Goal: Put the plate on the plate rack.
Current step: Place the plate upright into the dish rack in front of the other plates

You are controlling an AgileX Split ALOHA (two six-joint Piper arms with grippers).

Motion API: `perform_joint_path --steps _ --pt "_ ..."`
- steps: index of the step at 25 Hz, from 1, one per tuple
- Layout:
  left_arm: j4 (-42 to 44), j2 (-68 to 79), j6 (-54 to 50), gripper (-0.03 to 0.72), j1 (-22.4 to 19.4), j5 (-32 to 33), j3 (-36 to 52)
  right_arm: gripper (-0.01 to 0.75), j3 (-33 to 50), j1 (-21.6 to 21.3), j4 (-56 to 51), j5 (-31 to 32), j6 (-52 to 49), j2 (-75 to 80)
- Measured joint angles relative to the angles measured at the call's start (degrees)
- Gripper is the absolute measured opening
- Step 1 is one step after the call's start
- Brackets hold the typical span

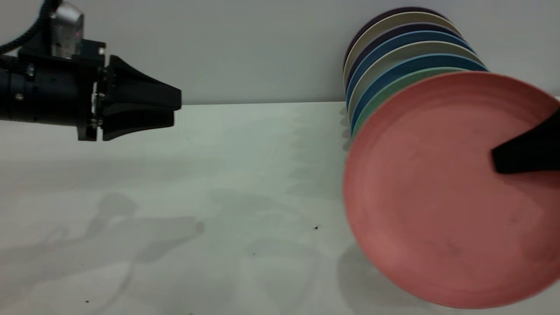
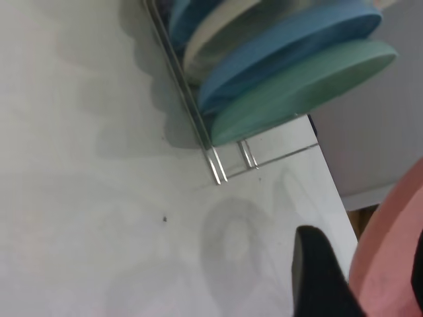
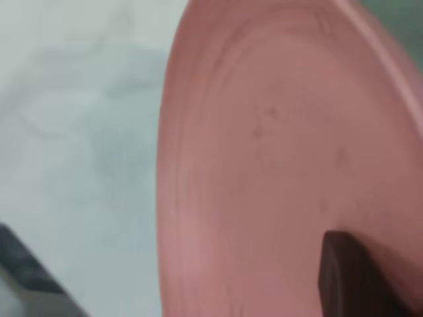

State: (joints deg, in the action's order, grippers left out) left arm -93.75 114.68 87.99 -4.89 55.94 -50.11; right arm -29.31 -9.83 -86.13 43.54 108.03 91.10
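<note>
My right pincer (image 1: 503,159) grips the salmon-pink plate (image 1: 437,197) by its rim, holding it near upright above the desk (image 1: 240,175), face to the camera. The plate rack (image 2: 221,162) lies just behind it, its free slot beside the teal-green plate (image 2: 304,89). My left pincer (image 1: 173,109) hangs part open, well apart.

The exterior view sits high, looking down on both arms across the table (image 1: 245,175). The left wrist view looks steeply down past its finger onto the rack (image 2: 218,162). The right wrist view presses close against the plate (image 3: 277,165), which all three views share.
</note>
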Motion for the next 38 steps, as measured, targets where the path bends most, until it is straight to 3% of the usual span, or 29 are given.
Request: perform_joint_path --steps 6,17,25,38 --pt "0.77 0.0 0.0 0.383 -0.11 -0.37 0.0 0.126 -3.29 -0.02 2.62 -2.15 13.34 -3.8" --pt "1.65 0.0 0.0 0.383 -0.11 -0.37 0.0 0.125 -17.69 -0.02 22.01 0.32 13.55 -4.4" --pt "1.65 0.0 0.0 0.383 -0.11 -0.37 0.0 0.125 -26.35 -0.02 26.48 2.52 13.55 -3.91" --pt "1.65 0.0 0.0 0.383 -0.11 -0.37 0.0 0.125 -32.62 7.6 30.57 -4.51 13.55 3.62"
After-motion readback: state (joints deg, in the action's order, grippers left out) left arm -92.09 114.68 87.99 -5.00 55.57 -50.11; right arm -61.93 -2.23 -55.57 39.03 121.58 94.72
